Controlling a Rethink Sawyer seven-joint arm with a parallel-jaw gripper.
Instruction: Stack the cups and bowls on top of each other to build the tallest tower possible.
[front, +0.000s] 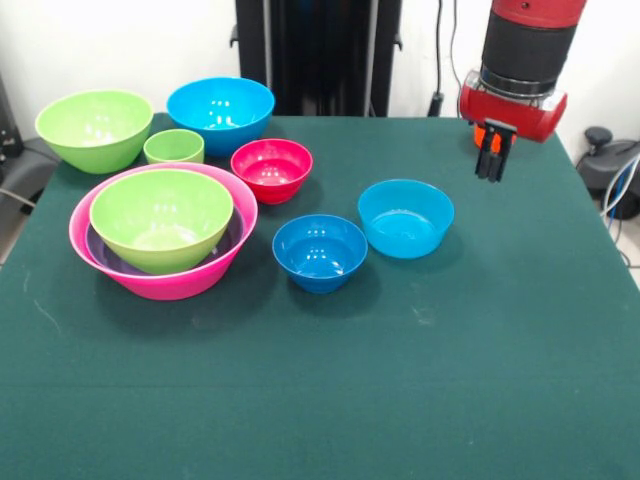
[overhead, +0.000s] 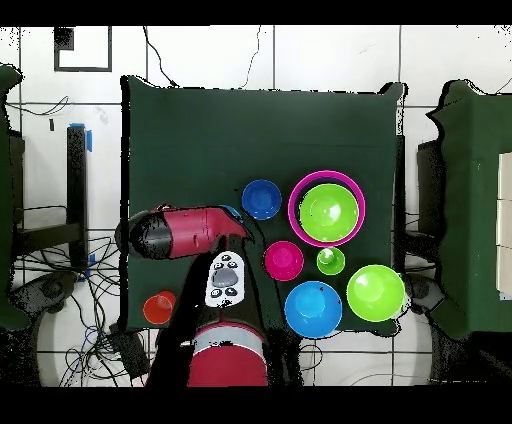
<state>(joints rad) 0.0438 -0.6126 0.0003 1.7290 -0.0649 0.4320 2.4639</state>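
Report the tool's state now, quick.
Tool: shut, holding nothing, hanging above the table's far corner, clear of every bowl.

purple bowl (front: 100, 250) mostly hidden, teal bowl (overhead: 232, 212) under arm (overhead: 180, 232)

Green bowl (front: 161, 217) nested in pink bowl (front: 165, 283)

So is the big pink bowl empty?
No. The pink bowl has a purple bowl nested inside, and a green bowl sits in that.
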